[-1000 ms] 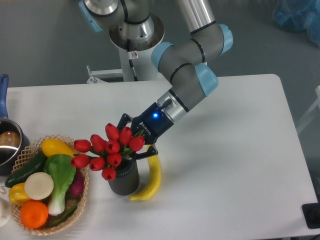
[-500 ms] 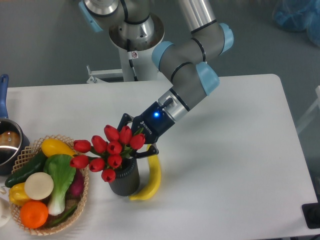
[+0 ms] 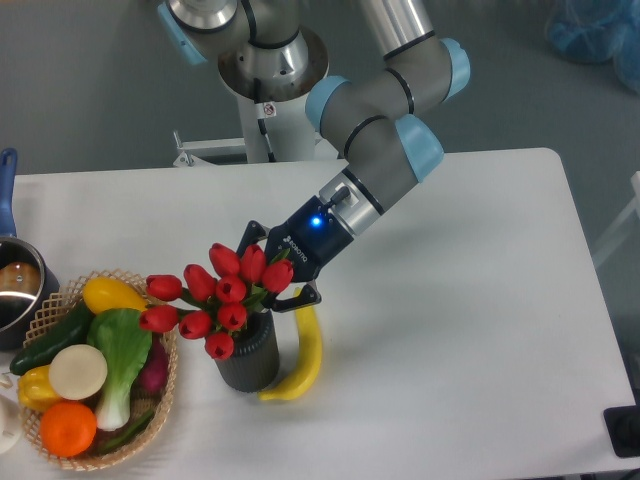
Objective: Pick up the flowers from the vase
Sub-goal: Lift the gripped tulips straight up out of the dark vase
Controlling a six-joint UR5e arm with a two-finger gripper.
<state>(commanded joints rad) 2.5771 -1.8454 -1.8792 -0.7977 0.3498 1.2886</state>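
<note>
Gripper point(image 3: 272, 283) looks clamped on the flowers point(image 3: 215, 298) near the leaf base (contact partly hidden by buds). Bunch sits in the vase point(image 3: 248, 352), leaning left toward the basket point(image 3: 60, 300). Risk: stems drag the vase over onto the banana point(image 3: 304, 355).

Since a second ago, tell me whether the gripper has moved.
Yes. The gripper, shut around the flowers, has shifted slightly up and to the right in the picture relative to the vase, which has stayed put beside the banana.
</note>
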